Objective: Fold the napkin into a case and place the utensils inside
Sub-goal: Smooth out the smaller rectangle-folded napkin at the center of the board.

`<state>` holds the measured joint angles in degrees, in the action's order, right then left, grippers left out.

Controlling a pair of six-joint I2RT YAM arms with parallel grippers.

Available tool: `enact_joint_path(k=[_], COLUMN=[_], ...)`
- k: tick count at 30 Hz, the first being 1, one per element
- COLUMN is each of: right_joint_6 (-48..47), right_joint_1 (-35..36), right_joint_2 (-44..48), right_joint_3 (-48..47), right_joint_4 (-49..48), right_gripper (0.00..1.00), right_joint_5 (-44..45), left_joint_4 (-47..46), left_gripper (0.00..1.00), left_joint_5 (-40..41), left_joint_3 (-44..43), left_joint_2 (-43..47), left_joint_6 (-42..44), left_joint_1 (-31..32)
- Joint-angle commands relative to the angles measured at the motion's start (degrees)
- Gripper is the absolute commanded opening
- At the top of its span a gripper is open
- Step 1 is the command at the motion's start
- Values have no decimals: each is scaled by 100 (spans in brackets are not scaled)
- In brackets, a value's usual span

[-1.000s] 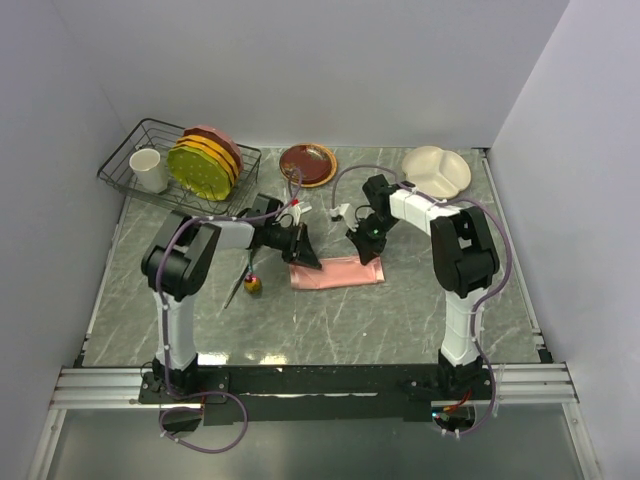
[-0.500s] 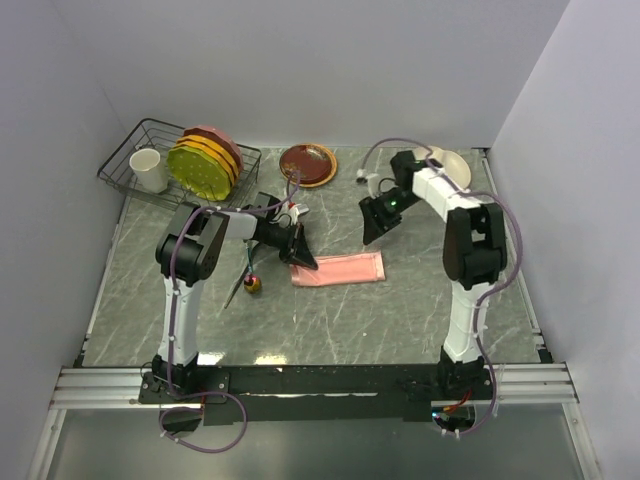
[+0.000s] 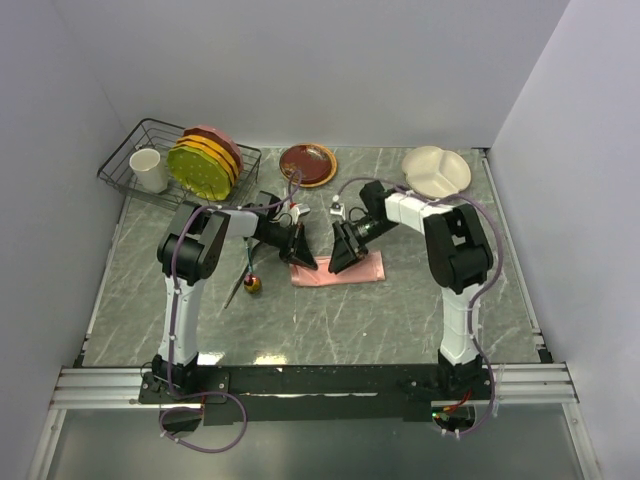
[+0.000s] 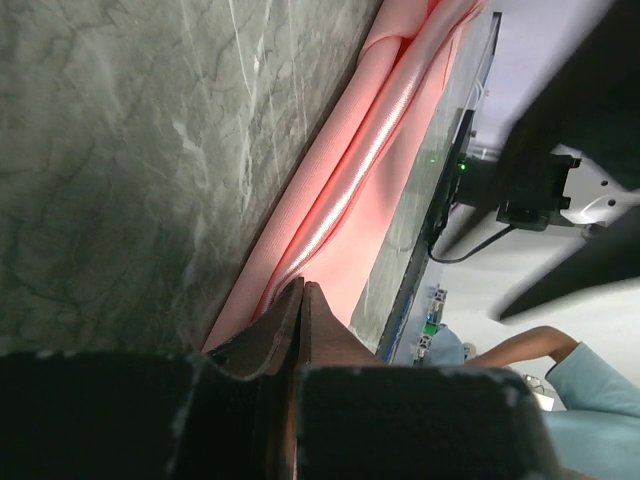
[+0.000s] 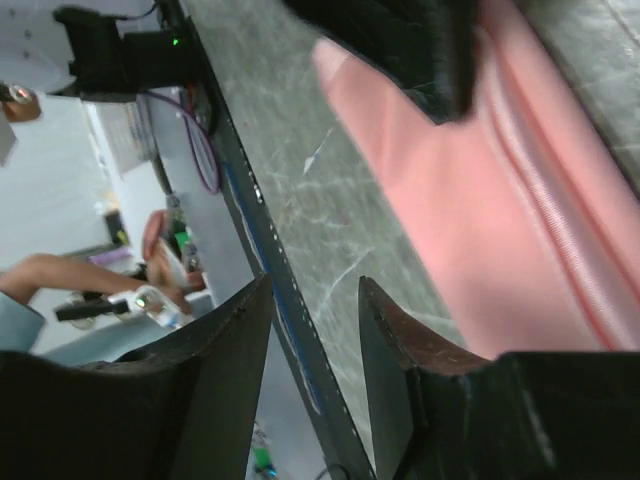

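A: What colour is the napkin (image 3: 368, 271)?
B: Shiny salmon pink, on a table (image 3: 400, 320) of grey-green marble with pale veins.
A: And beyond the napkin?
B: 1 glossy brown plate (image 3: 307, 163), 1 cream plate (image 3: 436, 171).

We see a robotics laboratory with a test cell dressed as a kitchen counter. Plain white walls (image 3: 300, 70) box in a marble-patterned table (image 3: 350, 320), and two robot arms, left (image 3: 180, 270) and right (image 3: 460, 260), stand bolted to an aluminium rail (image 3: 330, 385) at its near edge, loose cables (image 3: 215, 425) trailing below. Kitchenware supplies the domestic touch: a wire dish rack (image 3: 125, 165) holding plates (image 3: 200, 165) and a mug (image 3: 150, 170), a brown plate (image 3: 307, 163) and a cream divided plate (image 3: 436, 171). Beyond the table, the left wrist camera catches mounted electronics with a green light (image 4: 465, 165) and a person's light-blue sleeve (image 4: 590, 385).
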<state>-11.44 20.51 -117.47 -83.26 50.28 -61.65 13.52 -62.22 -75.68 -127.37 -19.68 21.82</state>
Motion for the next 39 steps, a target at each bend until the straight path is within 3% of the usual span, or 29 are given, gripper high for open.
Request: enact_joint_path(k=[1, 7, 10, 13, 17, 21, 27, 39], right_joint_6=[924, 977, 1108, 1301, 1583, 1680, 1716, 1390], right_joint_1=[-144, -671, -803, -821, -821, -821, -821, -821], right_joint_2=[-241, -698, -786, -760, -619, -593, -628, -760], right_joint_3=[477, 829, 908, 952, 1171, 1260, 1260, 1040], right_joint_4=[-1124, -1292, -1363, -1451, -1802, -1925, -1926, -1574], right_gripper=[47, 43, 40, 37, 32, 27, 23, 22], right_joint_5=[-24, 469, 671, 820, 944, 1163, 1400, 1920], left_joint_4=[502, 836, 705, 555, 1161, 375, -463, 1082], left_gripper=[5, 6, 13, 26, 35, 34, 27, 30], left_joint_5=[421, 404, 132, -229, -493, -554, -485, -520], left_joint_3=[-148, -412, -483, -518, -668, -81, 404, 379], left_joint_2=[-253, -350, -97, 456, 915, 1223, 732, -191], left_joint_6=[500, 852, 983, 1168, 1660, 1100, 211, 1712], left_joint_1=[24, -55, -108, -30, 366, 814, 964, 226])
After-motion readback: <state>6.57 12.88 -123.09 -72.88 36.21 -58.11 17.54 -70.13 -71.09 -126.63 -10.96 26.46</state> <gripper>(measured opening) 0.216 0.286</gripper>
